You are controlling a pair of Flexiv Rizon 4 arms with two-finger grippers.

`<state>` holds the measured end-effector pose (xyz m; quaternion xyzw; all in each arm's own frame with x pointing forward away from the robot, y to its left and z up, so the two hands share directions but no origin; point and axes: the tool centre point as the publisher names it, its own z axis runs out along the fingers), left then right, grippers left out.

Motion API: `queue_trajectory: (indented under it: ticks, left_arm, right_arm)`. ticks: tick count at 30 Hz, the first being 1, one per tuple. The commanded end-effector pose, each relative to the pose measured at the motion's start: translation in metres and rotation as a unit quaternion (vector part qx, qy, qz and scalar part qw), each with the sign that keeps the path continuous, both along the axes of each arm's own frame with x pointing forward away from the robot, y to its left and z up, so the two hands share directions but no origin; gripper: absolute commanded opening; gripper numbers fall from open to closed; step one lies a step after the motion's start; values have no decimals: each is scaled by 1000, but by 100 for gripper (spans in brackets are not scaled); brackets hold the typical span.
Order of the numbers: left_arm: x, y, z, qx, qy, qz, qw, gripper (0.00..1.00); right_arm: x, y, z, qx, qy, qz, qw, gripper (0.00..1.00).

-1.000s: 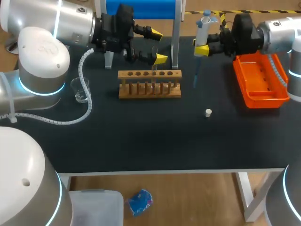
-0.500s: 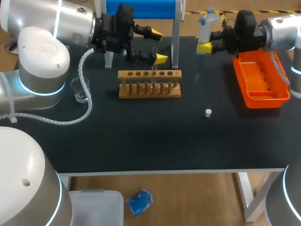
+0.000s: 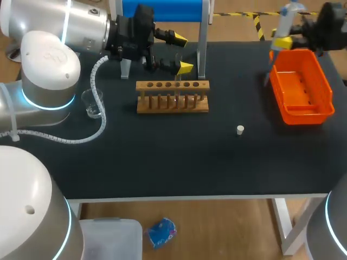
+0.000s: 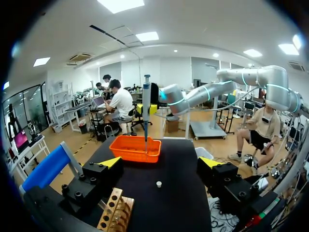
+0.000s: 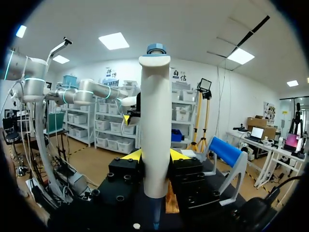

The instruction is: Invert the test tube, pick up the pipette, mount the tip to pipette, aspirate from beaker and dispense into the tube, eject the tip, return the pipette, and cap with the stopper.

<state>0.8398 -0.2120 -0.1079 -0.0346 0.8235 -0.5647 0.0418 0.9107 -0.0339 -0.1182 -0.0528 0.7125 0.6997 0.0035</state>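
The dark table [image 3: 179,157] carries a wooden rack [image 3: 172,97], and everything else is placed from that rack. My left arm [image 3: 65,27] comes in from the rack's left and reaches across behind it. Its left end effector [image 3: 181,53] hangs well above the rack's far edge. In the left wrist view the left end effector [image 4: 160,162] has its two yellow tips spread wide with nothing between them, and the rack [image 4: 113,215] lies below one finger.

My right arm [image 3: 331,21] is well to the rack's right and farther back. A stand with a blue bar [image 3: 162,8] rises directly behind the rack. An orange tray [image 3: 320,92] sits well to the rack's right, and it shows again in the left wrist view [image 4: 135,150].

The right end effector [image 3: 284,40] is clamped on the pipette [image 3: 286,16]. It holds the pipette upright, far right of the rack and behind it, by the tray's back corner that faces the rack. The thin lower end points down. In the right wrist view the pipette [image 5: 155,125] stands between the yellow tips of the right end effector [image 5: 155,155], with both fingers pressed to its white body.

A clear beaker [image 3: 92,103] stands to the rack's left, well apart from it. A small white stopper [image 3: 240,129] lies alone in front of the rack and to its right, also seen in the left wrist view [image 4: 158,183].
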Motion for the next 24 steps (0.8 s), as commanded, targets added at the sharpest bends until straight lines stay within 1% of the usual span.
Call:
queue_trajectory:
  ticks: [1,2,4,7,11,16,24]
  left_arm:
    - [0,1,0,0,0,-1,1000,100]
    - [0,1,0,0,0,-1,1000,100]
    - [0,1,0,0,0,-1,1000,100]
    - [0,1,0,0,0,-1,1000,100]
    - [0,1,0,0,0,-1,1000,100]
    - [0,1,0,0,0,-1,1000,100]
    - [0,1,0,0,0,-1,1000,100]
  right_arm:
    - [4,-48,3,-8,-1,-11,1000,0]
    - [6,-55,3,-17,-3,-19,1000,0]
    - [9,-69,2,-7,1,-23,1000,0]
    - [10,-86,0,-12,-6,-30,999,0]
    - [13,-105,-6,0,-8,-33,999,0]
    - [20,-118,-15,8,-18,-23,1000,0]
    - [38,-133,-34,28,-13,2,1000,0]
